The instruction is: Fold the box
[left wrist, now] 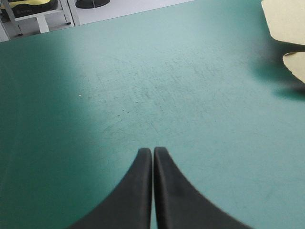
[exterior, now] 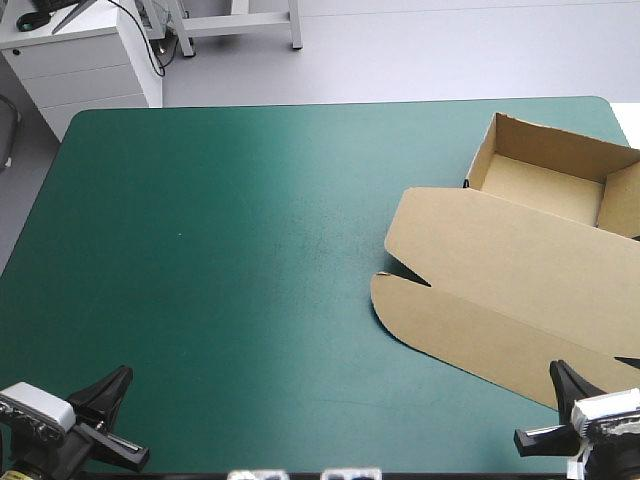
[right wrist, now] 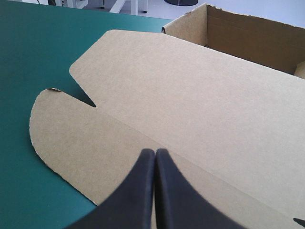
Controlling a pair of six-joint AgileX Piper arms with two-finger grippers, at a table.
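Observation:
The brown box (exterior: 520,255) lies at the table's right side as an open tray with raised walls (exterior: 545,170) at the far right and its lid flat toward the front. My right gripper (exterior: 562,372) is shut at the front right, just above the lid's front flap (right wrist: 95,152); in the right wrist view its tips (right wrist: 155,151) meet over bare board. At the front left corner my left gripper (exterior: 122,374) is shut and holds nothing; its tips (left wrist: 153,150) point across the teal-green cover, with the lid's corner (left wrist: 286,24) far ahead and to the side.
The teal-green cover (exterior: 230,270) stretches bare over the left and middle of the table. A white cabinet (exterior: 90,60) stands beyond the far left corner. The box tray reaches close to the table's right edge.

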